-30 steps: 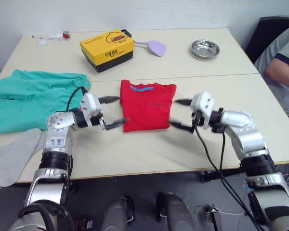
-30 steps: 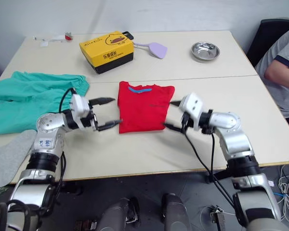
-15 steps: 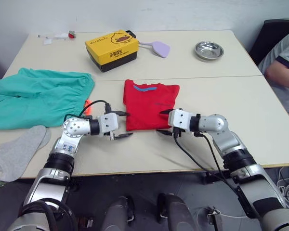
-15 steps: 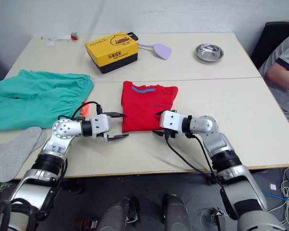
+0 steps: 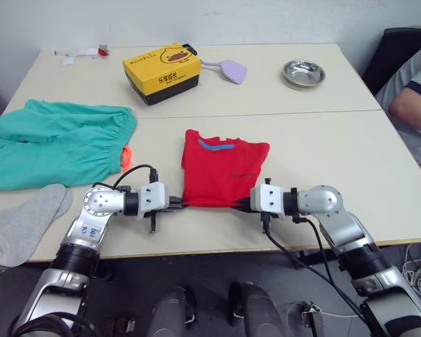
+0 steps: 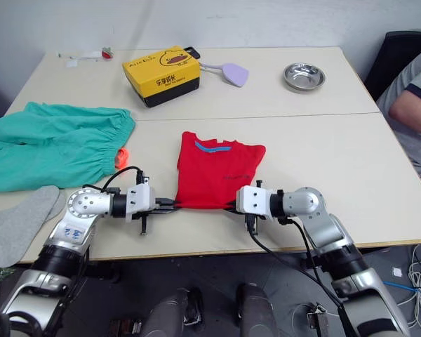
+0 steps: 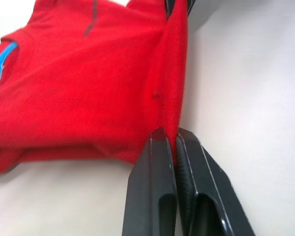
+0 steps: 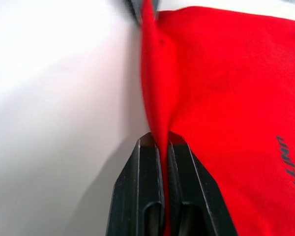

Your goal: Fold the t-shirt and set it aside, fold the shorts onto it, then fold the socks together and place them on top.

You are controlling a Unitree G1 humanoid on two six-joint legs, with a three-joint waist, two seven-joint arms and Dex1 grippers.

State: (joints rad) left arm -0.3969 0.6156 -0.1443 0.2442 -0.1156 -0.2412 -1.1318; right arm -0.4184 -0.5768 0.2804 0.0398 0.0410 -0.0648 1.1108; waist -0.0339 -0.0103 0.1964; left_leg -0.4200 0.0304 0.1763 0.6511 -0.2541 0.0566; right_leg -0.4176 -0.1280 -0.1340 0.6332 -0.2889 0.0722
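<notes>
The red t-shirt (image 5: pixel 223 173) lies folded at the table's middle front, collar facing away from me. My left gripper (image 5: pixel 179 204) is shut on its near left hem corner, and my right gripper (image 5: pixel 241 204) is shut on its near right hem corner. In the left wrist view the red hem (image 7: pixel 174 105) is pinched between the black fingers (image 7: pixel 155 162). The right wrist view shows the same pinch on the hem (image 8: pixel 155 93). The teal shorts (image 5: pixel 52 140) lie spread at the left with an orange drawstring (image 5: pixel 128 153). A grey sock (image 5: pixel 24 221) lies at the front left edge.
A yellow box (image 5: pixel 161 71), a lilac spatula (image 5: pixel 226 69) and a steel bowl (image 5: pixel 300 72) sit along the far side. A small red and white item (image 5: pixel 92 51) lies at the far left. A person's arm (image 5: pixel 414 105) rests at the right edge.
Both grippers have dropped to the table, slid in to the shirt's near hem corners and shut on the cloth. The head camera has shifted a little.
</notes>
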